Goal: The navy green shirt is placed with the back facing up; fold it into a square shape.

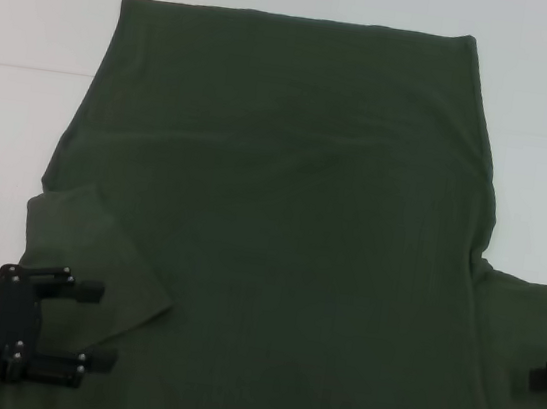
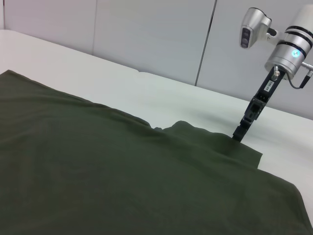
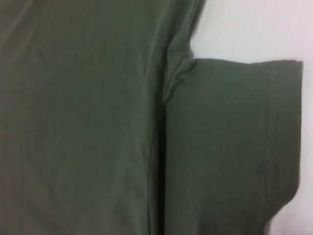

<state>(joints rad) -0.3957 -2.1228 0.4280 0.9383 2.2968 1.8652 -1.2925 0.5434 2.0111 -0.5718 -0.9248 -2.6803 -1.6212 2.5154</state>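
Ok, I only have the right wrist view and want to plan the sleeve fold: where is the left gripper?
Observer: The left gripper is at the left sleeve, near the table's front edge, fingers open.
Operator: And this arm's own, is it at the cloth?
Observer: The left wrist view shows the right gripper tip down at the right sleeve, near its outer edge.
Operator: Is the far hem tidy?
Observer: In the head view the navy green shirt has a straight far hem, with mild wrinkles across the middle.

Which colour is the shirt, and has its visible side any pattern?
The shirt is dark olive green and plain, with no pattern; the head view shows it best.
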